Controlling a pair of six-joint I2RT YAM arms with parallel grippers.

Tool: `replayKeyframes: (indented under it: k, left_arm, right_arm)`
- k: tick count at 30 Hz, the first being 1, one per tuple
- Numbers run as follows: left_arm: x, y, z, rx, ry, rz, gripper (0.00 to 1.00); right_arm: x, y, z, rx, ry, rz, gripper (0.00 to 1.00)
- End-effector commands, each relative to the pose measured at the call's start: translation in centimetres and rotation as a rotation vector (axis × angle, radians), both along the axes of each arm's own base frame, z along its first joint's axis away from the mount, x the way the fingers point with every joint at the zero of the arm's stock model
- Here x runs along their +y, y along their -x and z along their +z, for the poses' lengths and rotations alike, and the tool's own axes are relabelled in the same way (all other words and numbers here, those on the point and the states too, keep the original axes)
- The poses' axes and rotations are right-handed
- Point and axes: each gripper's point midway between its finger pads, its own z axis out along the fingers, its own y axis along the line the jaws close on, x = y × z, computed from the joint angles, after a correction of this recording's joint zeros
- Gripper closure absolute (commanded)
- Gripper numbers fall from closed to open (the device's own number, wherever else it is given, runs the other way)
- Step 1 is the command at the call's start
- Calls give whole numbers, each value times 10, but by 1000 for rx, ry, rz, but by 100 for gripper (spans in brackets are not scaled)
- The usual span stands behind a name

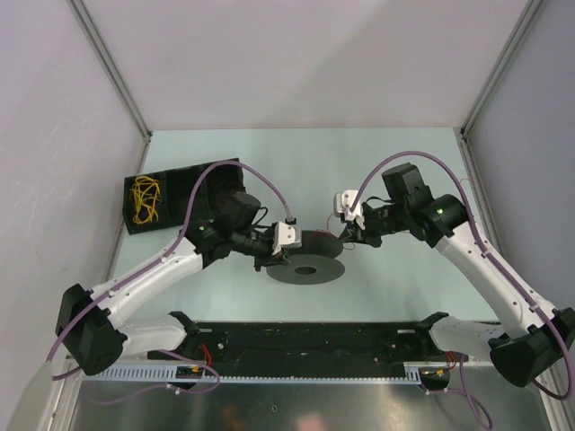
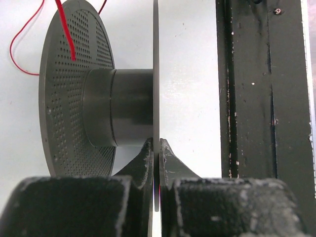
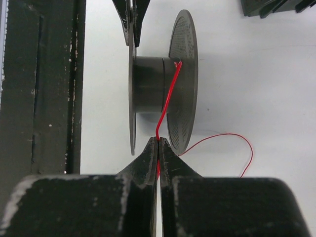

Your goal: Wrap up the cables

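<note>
We see the spool (image 1: 306, 268) mid-table (image 1: 305, 171), flanges upright, axis running near-far. It sits just far of the black base plate (image 1: 305, 339). It is well apart from both side walls (image 1: 54, 135) and from the back wall. Only other item is a black tray (image 1: 180, 184) w/ yellow cables (image 1: 145, 199), far left by the wall and apart from the spool. We can't tell whether the spool rests on the table or hangs in the grip.

L gripper (image 2: 156, 148) comes at the spool from the left. Its jaws are pressed together on the thin rim of the near flange, which is seen edge-on between the tips. L arm (image 1: 162, 269) goes from the near-left base w/ elbow out left, forearm running right to the spool.

R gripper (image 3: 158, 143) faces it from the right, jaws closed tight w/ the red wire (image 3: 168, 98) pinched between the tips. From there the wire runs up to the hub, beside the far flange. A loose loop of it trails on the table far of the spool. R arm (image 1: 485, 260) mirrors the left: elbow out right, wrist bent back left. The two grippers sit near each other, w/ the spool between them.
</note>
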Motion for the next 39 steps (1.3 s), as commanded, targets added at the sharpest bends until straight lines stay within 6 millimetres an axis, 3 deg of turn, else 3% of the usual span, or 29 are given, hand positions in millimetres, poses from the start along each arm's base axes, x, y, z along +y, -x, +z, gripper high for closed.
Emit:
replayKeyframes:
  k: [1,6,11,17,19,25,32,39]
  left_arm:
    - [-21,-9,36,-88,112,-66,93]
    - [-20,-9,36,-87,103,-61,67]
    - [-19,-8,54,-85,127,-44,47]
    - [-8,0,109,-203,229,-73,41]
    - [-1,-6,118,-250,242,-58,41]
    - [4,-38,106,-196,226,-5,36]
    - [-10,-51,88,-152,269,-7,24]
    - [-21,-52,65,-82,293,-28,22]
  right_arm:
    - [6,-4,-1,-27,14,42,100]
    - [13,-11,-9,-22,20,58,100]
    - [16,-12,-15,-7,31,73,100]
    - [20,-13,-22,13,44,72,100]
    - [21,-14,-27,30,57,65,100]
    - [23,-16,-38,29,66,49,100]
    - [25,-16,-54,21,68,41,100]
    - [27,-24,-65,-15,46,1,100]
